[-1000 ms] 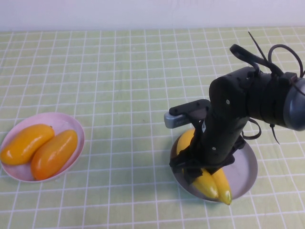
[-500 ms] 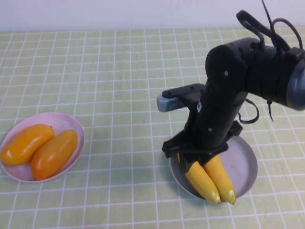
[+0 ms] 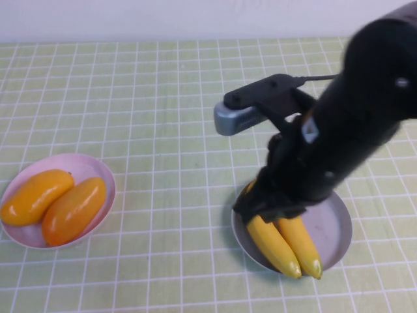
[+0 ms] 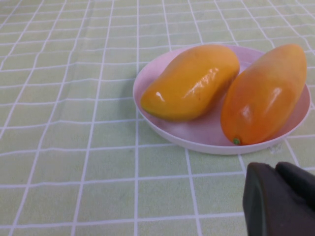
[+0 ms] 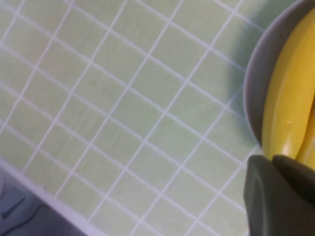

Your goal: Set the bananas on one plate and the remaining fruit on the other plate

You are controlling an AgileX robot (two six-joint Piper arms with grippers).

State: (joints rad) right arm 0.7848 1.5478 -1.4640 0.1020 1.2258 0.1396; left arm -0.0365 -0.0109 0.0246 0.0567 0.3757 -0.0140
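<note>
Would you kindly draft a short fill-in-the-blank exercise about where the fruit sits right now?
1. Both bananas lie on the ____ plate.
2. The pink plate holds ____ orange fruits.
3. The right hand, fingers shut, is above the ____.
4. The left hand is ____.

Missing: grey; two; bananas; shut

bananas [image 3: 283, 244] yellow, greenish tips; grey-blue plate [image 3: 332, 225] under them; two other fruit [image 3: 55, 205] glossy orange shading to yellow; pale pink plate [image 3: 98, 171], plain; bench [image 3: 163, 104] cloth light green with white grid; right gripper [image 3: 268, 210] black; left gripper [image 4: 280, 199] black.
</note>
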